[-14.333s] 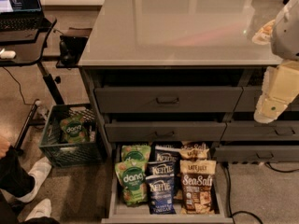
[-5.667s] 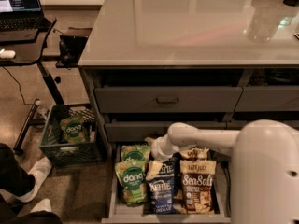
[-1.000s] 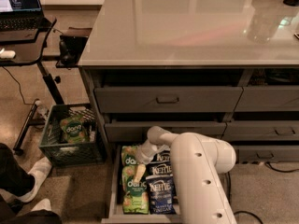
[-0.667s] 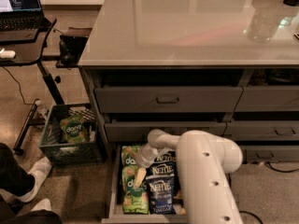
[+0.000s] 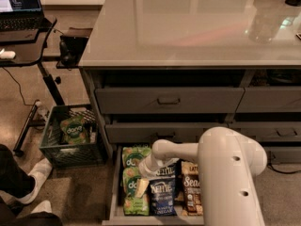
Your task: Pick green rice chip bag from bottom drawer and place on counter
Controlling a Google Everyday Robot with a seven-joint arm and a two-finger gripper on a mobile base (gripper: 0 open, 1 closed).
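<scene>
The bottom drawer (image 5: 114, 192) is pulled open at the floor. Two green rice chip bags lie in its left column, one at the back (image 5: 133, 155) and one at the front (image 5: 130, 194). My gripper (image 5: 141, 186) reaches down from my white arm (image 5: 225, 173) and sits over the right edge of the front green bag, between it and a blue Kettle bag (image 5: 163, 196). Whether it touches the bag I cannot tell. The glossy counter (image 5: 188, 27) spans the top of the view.
A brown Sea Salt bag (image 5: 190, 192) lies at the drawer's right. A dark crate (image 5: 70, 142) with another green bag (image 5: 74, 128) stands on the floor at left. A person's shoes (image 5: 33, 180) and a black desk with a laptop (image 5: 21, 13) are farther left.
My gripper has moved from high at the right far down into the drawer, onto the front green bag. My arm's body has shifted left. The bags lie as before.
</scene>
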